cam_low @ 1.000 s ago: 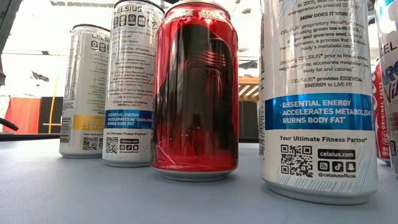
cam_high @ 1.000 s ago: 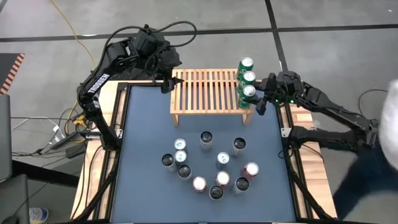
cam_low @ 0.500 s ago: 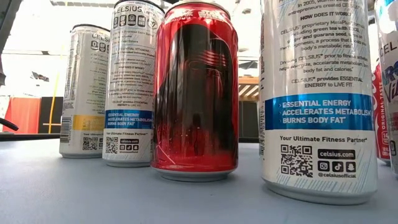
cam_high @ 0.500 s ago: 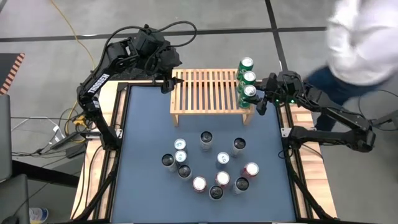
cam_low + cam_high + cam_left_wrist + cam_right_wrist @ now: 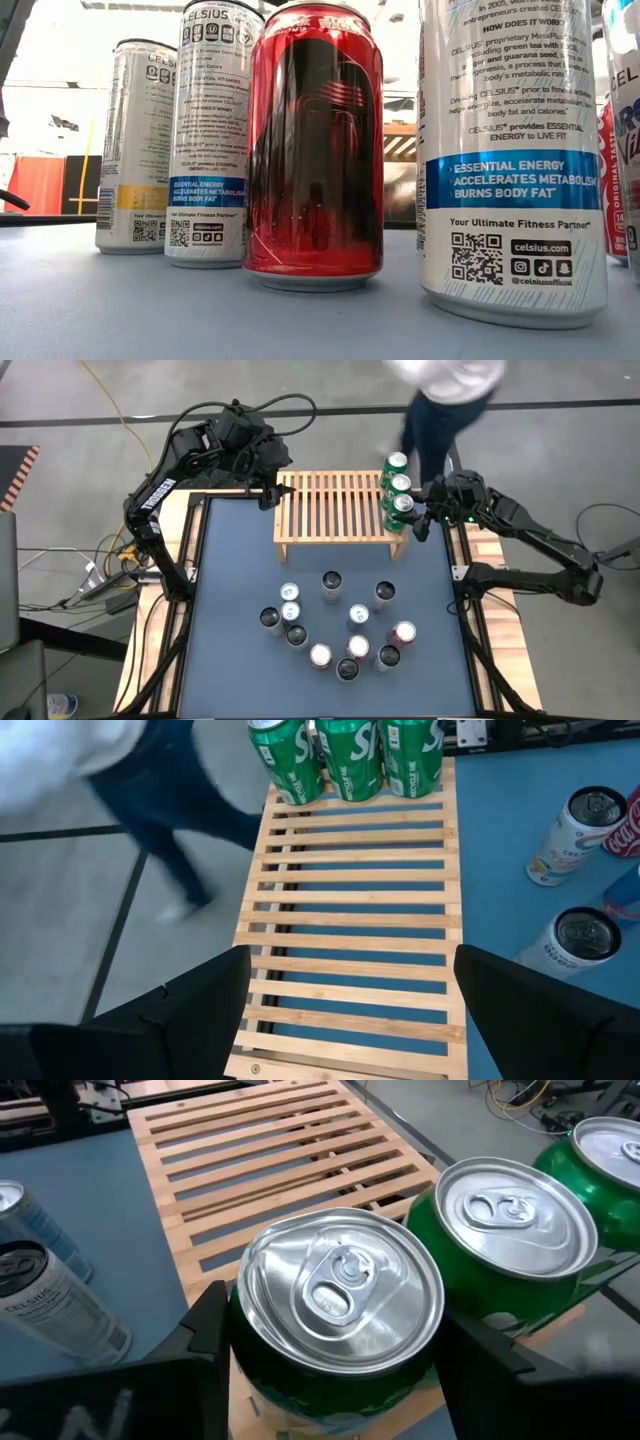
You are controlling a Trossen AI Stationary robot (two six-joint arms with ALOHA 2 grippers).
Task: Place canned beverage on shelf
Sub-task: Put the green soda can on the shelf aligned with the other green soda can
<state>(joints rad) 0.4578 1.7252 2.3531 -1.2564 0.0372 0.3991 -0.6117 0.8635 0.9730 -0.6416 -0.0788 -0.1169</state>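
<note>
The shelf (image 5: 339, 512) sits at the table's far edge, long axis running left to right between the two grippers, slats running front to back. Three green cans stand upright in a row at its right end. The right gripper (image 5: 421, 520) pinches the nearest green can (image 5: 401, 507), fingers on either side. The left gripper (image 5: 268, 494) waits at the shelf's left end, fingers spread. Loose cans (image 5: 330, 582) stand nearer the table's front.

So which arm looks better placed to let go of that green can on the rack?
The right one: its fingers flank the nearest green can on the shelf. The left gripper waits, open, at the opposite end.
</note>
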